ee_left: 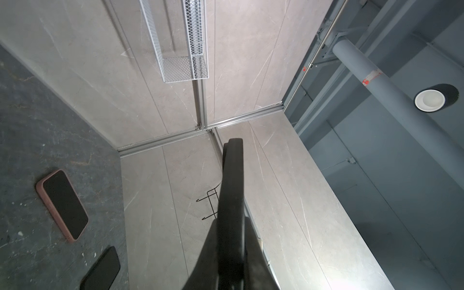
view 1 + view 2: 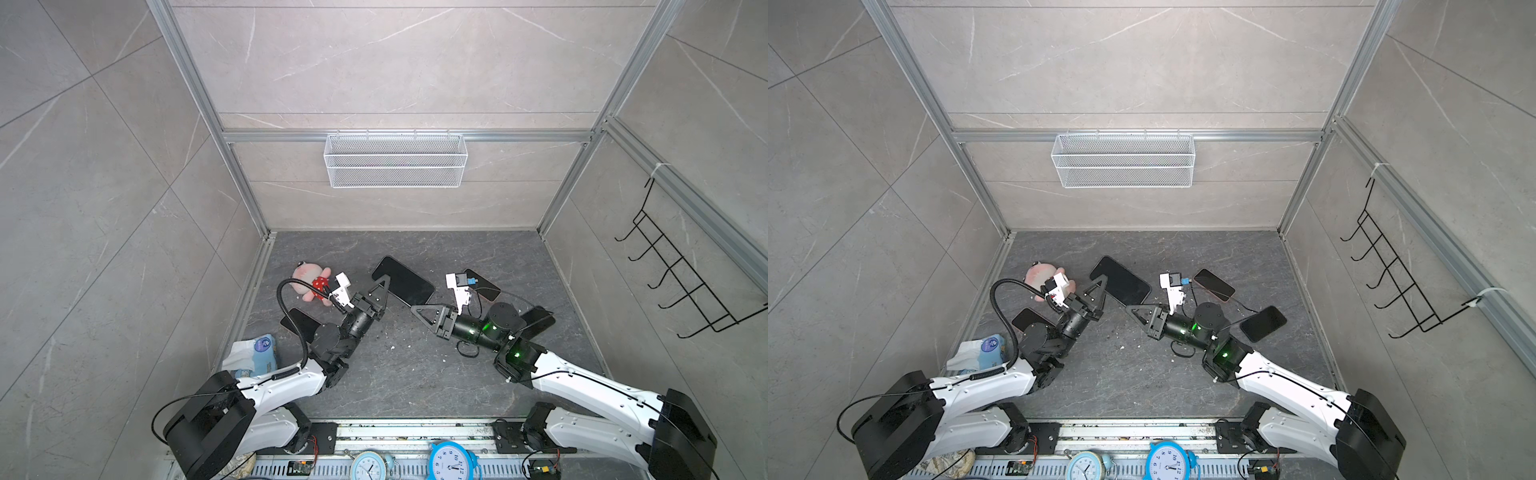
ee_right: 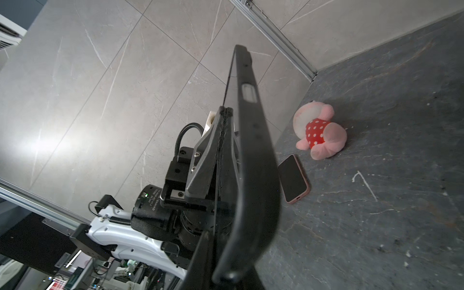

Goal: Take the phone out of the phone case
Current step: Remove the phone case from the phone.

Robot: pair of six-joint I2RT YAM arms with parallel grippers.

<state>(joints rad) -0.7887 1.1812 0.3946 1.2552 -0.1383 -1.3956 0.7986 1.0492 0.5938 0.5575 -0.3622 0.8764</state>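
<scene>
The phone, in its black case, is held roughly flat above the middle of the counter, nearer the far edge, between the two arms. The left gripper is clamped on the phone's left long side. In the right wrist view its fingers are pressed together at the case's edge. In the left wrist view a black edge runs out from between them. The right gripper meets the phone's near corner, and one finger lies against the case there. The gripper has closed on it.

A plush lies by the left edge, toward the far-left corner. A pink phone lies just beside it on the near side, partly under the left arm in both top views. On the right half lie a second pink phone, next to the right wrist, and a black phone, nearer the right edge. A wipes pack sits at the left edge, toward the near-left corner.
</scene>
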